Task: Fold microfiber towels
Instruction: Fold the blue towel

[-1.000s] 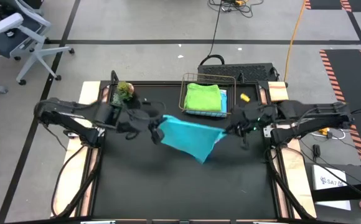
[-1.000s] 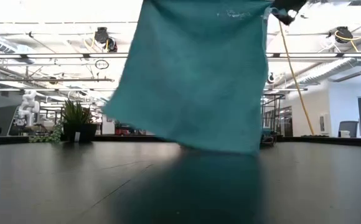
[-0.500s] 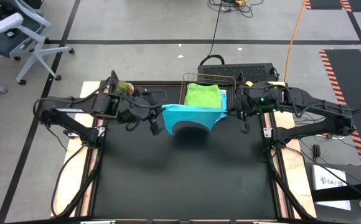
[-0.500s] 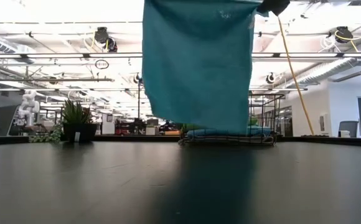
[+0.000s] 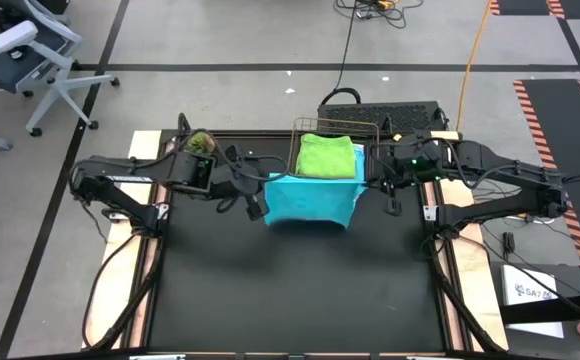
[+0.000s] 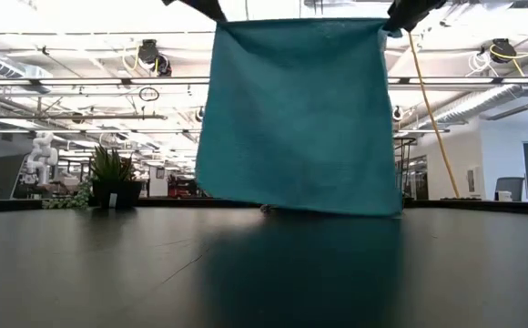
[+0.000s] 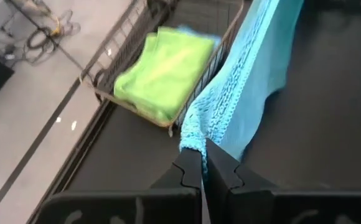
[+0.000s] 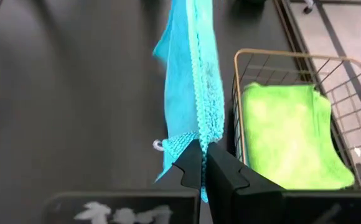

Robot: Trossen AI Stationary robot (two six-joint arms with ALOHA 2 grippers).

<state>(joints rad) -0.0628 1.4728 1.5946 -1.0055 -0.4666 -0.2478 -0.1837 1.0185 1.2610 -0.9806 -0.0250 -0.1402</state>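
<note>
High view: both arms reach inward before the wire basket [image 5: 372,150], left tool [image 5: 261,190] and right tool [image 5: 367,183] each pinching a teal towel [image 5: 310,200] corner.

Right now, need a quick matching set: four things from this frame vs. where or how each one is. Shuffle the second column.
Things:
1. teal towel
2. lime green towel
3. small plant
4. left pincer

States:
A. folded in the wire basket
B. shut on a top corner of the towel
C. standing at the table's far left edge
D. hanging stretched between both pincers

Pairs: 1-D, 2-A, 3-C, 4-B
</note>
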